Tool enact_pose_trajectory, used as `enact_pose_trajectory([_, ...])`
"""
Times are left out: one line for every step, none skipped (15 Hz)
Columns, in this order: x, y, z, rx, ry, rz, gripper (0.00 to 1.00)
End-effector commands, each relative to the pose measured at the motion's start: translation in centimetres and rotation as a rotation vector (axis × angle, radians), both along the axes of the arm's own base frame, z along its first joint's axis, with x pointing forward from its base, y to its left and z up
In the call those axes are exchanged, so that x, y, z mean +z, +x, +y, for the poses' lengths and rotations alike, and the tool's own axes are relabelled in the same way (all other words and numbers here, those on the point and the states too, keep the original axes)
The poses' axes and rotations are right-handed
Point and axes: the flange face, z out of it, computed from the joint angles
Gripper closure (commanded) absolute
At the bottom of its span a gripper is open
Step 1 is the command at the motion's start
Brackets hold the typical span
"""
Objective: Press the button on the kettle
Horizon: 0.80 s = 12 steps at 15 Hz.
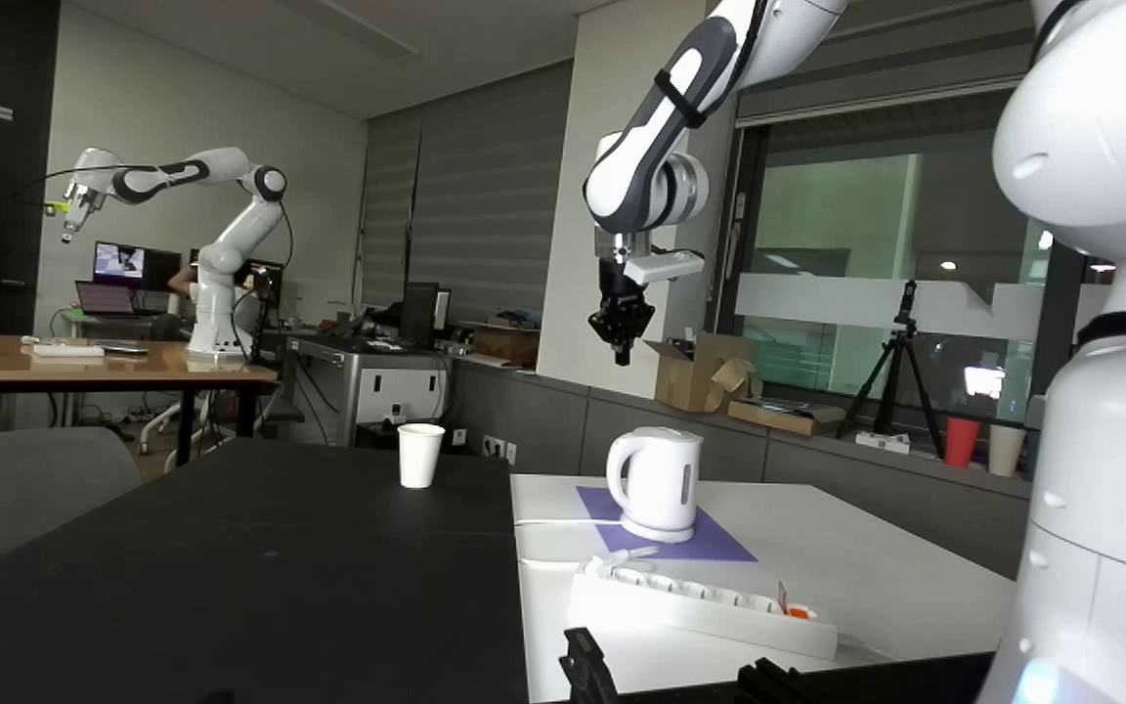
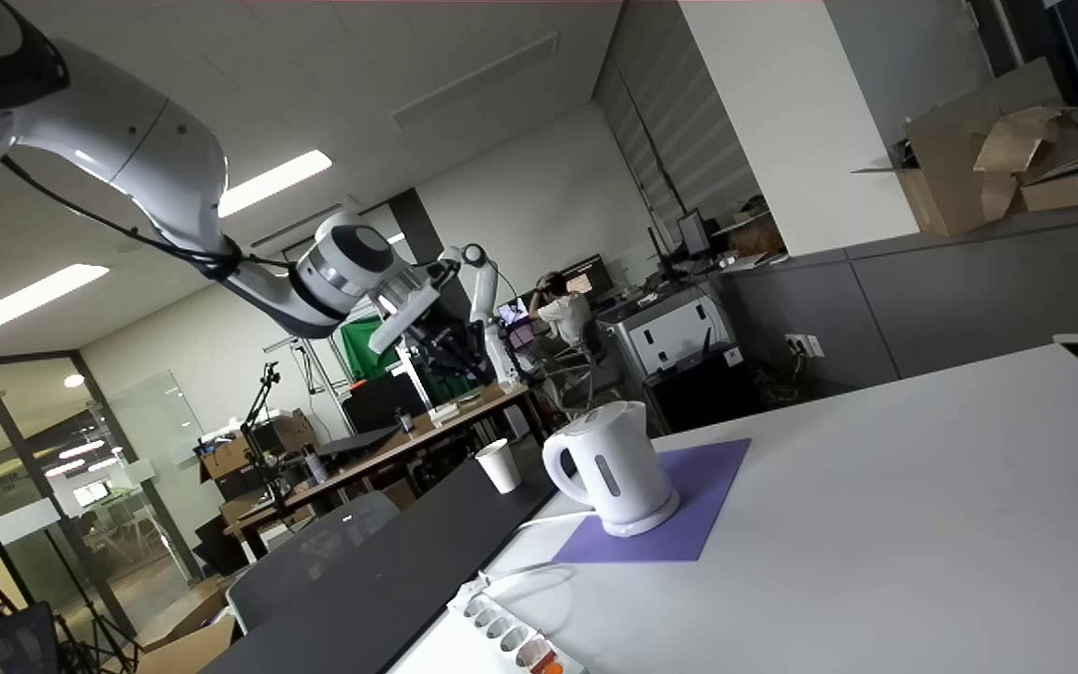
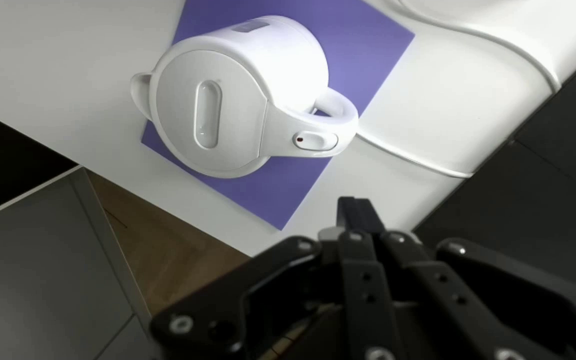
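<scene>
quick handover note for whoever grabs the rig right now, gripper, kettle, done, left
Gripper: shut, nothing held, in the air above the table and not touching the kettle.
Things: kettle upright on the purple sheet; its button is on top of the handle.
Done: nothing I can confirm; these views don't show whether the button has been pressed.
Left: probably line the gripper up over the button, press down, then check it.
</scene>
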Motion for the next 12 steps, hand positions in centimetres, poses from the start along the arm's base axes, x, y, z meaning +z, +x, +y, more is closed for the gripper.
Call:
enact_pose_trajectory([-0.4,1.4,0.2,-0.007,-0.031,-0.002,1.0])
enact_pose_trajectory([-0.7,1.7,0.2,-0.007,-0.034,0.001,1.0])
enact_pose_trajectory([-1.1,1.9,0.1,-0.006,-0.037,0.004,1.0])
enact_pose_trajectory([-1.4,2.0,0.1,-0.006,-0.039,0.009,1.0])
enact_pose_trajectory([-1.8,2.3,0.0,-0.006,-0.043,0.014,1.0])
enact_pose_trajectory([-2.2,2.5,-0.1,-0.008,-0.046,0.019,1.0])
enact_pose_trajectory([-2.6,2.7,-0.2,-0.01,-0.048,0.024,1.0])
enact_pose_trajectory([-2.9,2.8,-0.3,-0.013,-0.049,0.03,1.0])
enact_pose_trajectory([-3.2,3.0,-0.4,-0.016,-0.051,0.037,1.0])
enact_pose_trajectory([-3.5,3.1,-0.4,-0.011,-0.06,0.047,1.0])
enact_pose_trajectory([-3.6,2.1,-0.4,-0.001,-0.032,0.042,1.0])
enact_pose_trajectory([-3.9,2.2,-0.4,0.0,-0.033,0.047,0.99])
